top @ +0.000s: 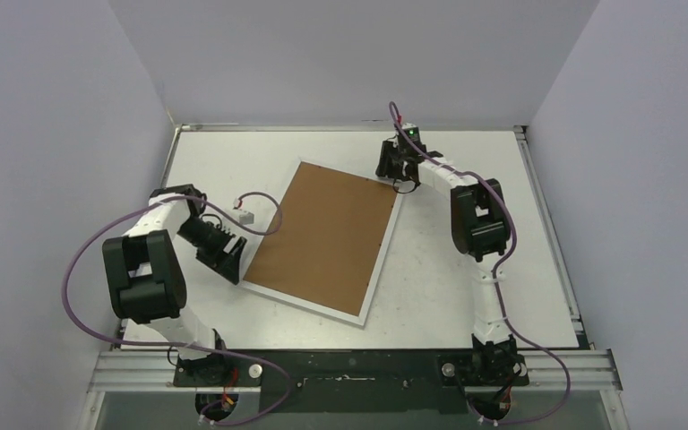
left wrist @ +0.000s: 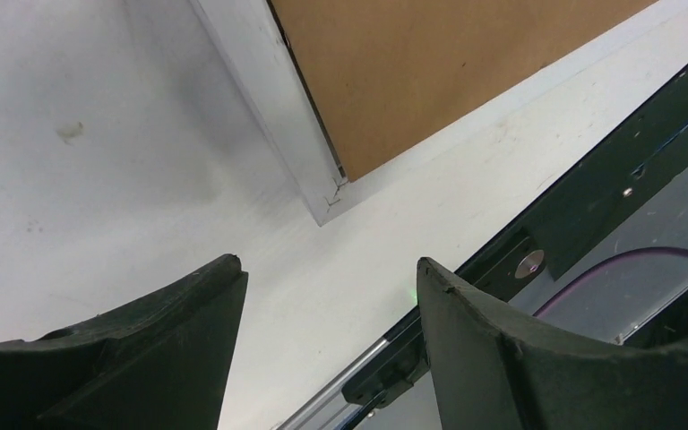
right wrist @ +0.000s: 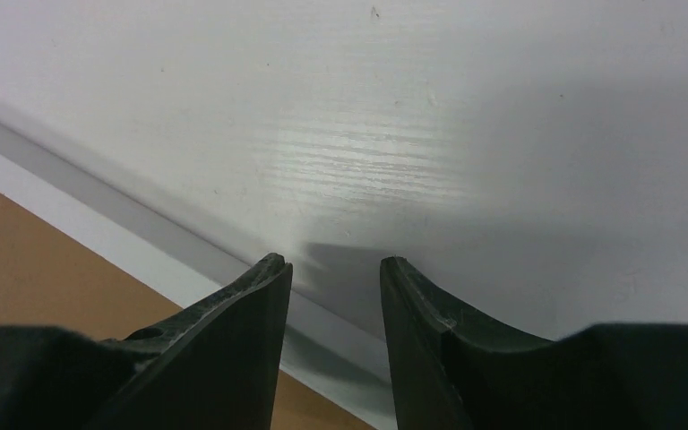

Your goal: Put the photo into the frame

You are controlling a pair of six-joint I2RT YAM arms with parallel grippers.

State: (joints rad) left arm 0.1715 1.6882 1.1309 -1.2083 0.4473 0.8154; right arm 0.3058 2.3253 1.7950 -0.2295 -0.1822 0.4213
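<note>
The frame (top: 305,306) lies flat and askew in the middle of the table, its thin white edge around a brown backing board (top: 327,235). The photo is hidden. My left gripper (top: 233,260) is at the frame's near-left corner and stands open; in the left wrist view the gripper (left wrist: 327,264) has only bare table between its fingers, with the frame (left wrist: 269,98) corner and board (left wrist: 430,63) just beyond. My right gripper (top: 398,175) is at the frame's far-right corner. In the right wrist view the gripper (right wrist: 332,262) is open over the frame (right wrist: 81,219) edge, holding nothing.
A small grey cable connector (top: 247,216) hangs over the table left of the frame. The enclosure's grey walls stand close on three sides. A metal rail (left wrist: 502,260) and the dark base plate (top: 349,367) run along the near table edge.
</note>
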